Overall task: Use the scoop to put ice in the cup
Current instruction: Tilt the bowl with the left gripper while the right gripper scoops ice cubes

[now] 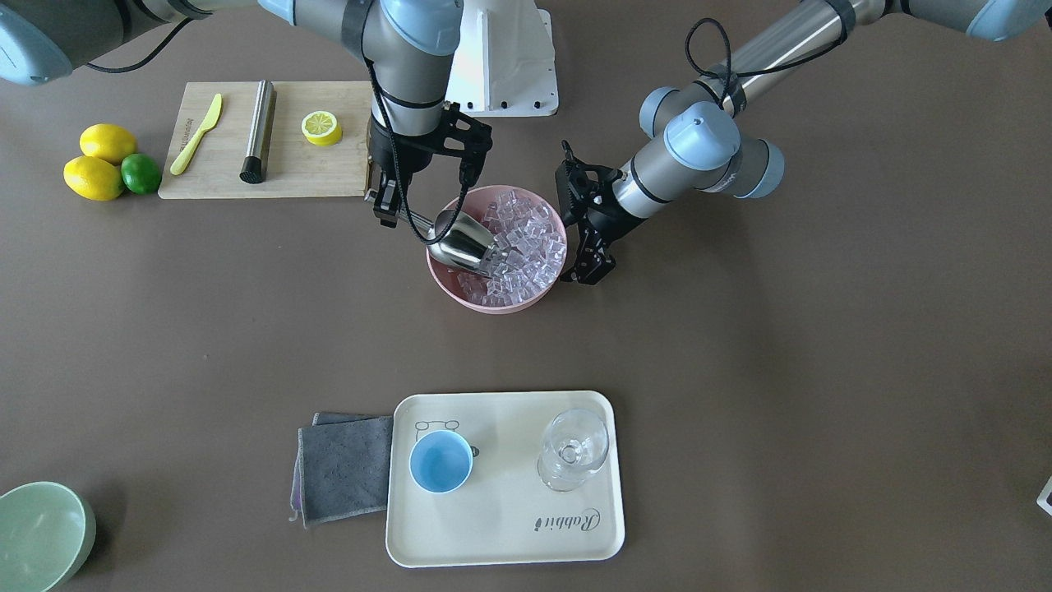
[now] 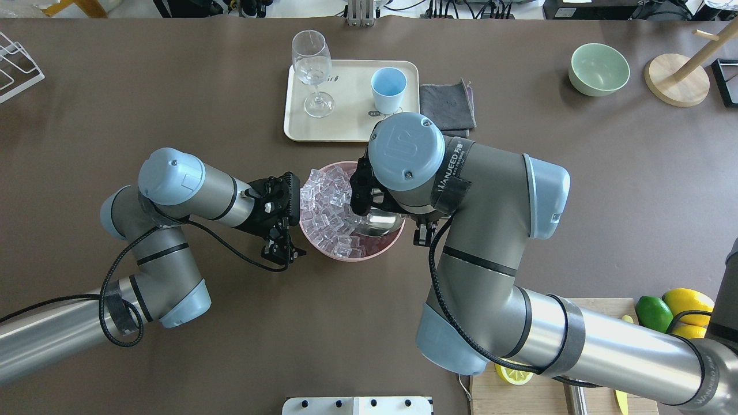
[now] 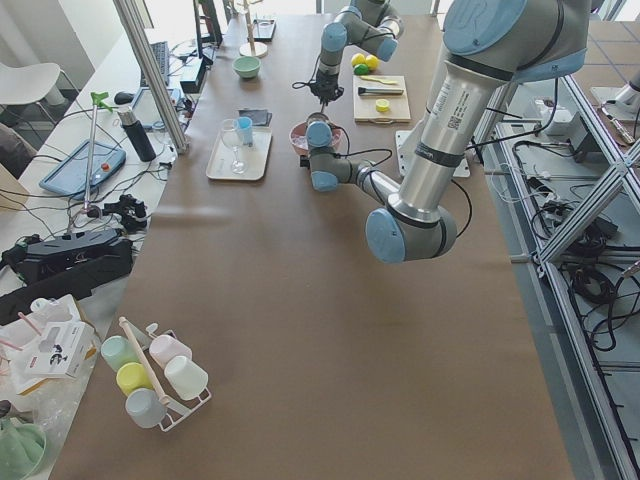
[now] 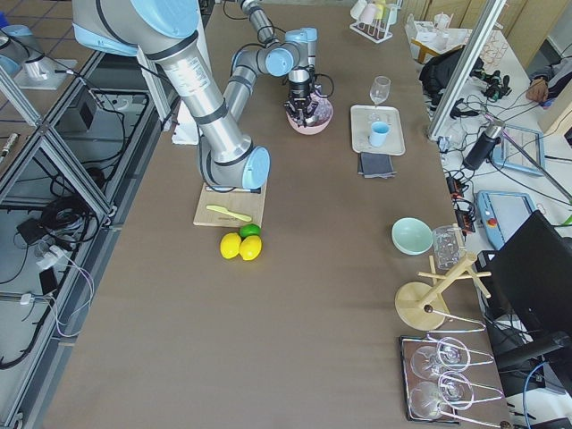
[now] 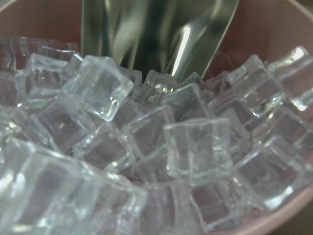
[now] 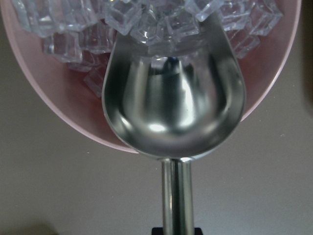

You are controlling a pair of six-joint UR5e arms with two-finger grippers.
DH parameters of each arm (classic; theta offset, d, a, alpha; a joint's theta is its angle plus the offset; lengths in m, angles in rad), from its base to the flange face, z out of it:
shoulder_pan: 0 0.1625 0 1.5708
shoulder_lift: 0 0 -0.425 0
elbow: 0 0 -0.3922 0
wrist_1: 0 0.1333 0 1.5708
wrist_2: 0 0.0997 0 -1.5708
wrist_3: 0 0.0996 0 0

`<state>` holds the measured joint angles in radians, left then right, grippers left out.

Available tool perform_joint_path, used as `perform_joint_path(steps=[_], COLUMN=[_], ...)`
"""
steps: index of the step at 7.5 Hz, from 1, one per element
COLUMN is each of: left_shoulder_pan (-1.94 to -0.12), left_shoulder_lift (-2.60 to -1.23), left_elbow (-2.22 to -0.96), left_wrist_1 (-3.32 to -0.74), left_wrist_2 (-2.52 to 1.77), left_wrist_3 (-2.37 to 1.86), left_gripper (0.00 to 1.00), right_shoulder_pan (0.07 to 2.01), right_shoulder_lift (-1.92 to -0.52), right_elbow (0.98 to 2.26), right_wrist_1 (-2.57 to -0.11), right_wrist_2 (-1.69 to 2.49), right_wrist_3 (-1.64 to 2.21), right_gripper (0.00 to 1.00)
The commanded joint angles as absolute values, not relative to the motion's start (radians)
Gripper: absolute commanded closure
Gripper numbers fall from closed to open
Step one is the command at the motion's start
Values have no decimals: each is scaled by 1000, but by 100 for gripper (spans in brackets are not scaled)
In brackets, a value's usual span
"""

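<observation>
The silver scoop (image 1: 464, 238) lies tilted in the pink bowl (image 1: 460, 296), its mouth pushed into the pile of clear ice cubes (image 1: 526, 238). In the right wrist view the scoop's trough (image 6: 173, 98) is empty, with ice (image 6: 146, 19) at its lip. My right gripper (image 1: 386, 205) is shut on the scoop's handle (image 6: 177, 196). My left gripper (image 1: 575, 222) is open, its fingers spread against the bowl's side opposite the scoop. Its camera looks across the ice (image 5: 146, 147) at the scoop (image 5: 156, 34). The light-blue cup (image 1: 441, 462) stands empty on the cream tray (image 1: 509, 526).
A clear stemmed glass (image 1: 574, 448) stands on the tray beside the cup, with a grey cloth (image 1: 345, 469) next to the tray. A cutting board (image 1: 222, 173) holds a knife, a steel cylinder and half a lemon. Lemons and a lime (image 1: 141, 174) lie beside it. A pale-green bowl (image 1: 37, 534) sits near the table edge.
</observation>
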<state>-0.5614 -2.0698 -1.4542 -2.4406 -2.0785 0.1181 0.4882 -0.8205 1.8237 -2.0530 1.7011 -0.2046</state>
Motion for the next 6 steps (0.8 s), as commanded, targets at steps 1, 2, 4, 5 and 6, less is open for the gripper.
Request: perform_joint_path(steps=[1, 2, 4, 5, 6], left_shoulder_pan=[-561, -561, -561, -561, -561], left_shoulder_lift=[-2069, -2069, -2069, -2069, -2069], left_elbow=[-1454, -1454, -1454, -1454, -1454], left_wrist_1=[-2441, -2441, -2441, -2441, -2441], left_wrist_2=[-2079, -2079, -2079, -2079, -2079], left_wrist_3=[118, 118, 118, 118, 118], left_gripper=[1, 1, 1, 1, 1], right_shoulder_pan=[488, 488, 489, 488, 488], right_shoulder_lift=[-902, -935, -962, -991, -1017], right_elbow=[1873, 1879, 1884, 1875, 1875], right_wrist_1=[-1928, -1861, -1781, -1713, -1659], right_wrist_2=[1707, 1707, 1713, 1715, 1717], right_wrist_3=[-172, -170, -161, -155, -141], right_gripper=[100, 100, 100, 100, 100])
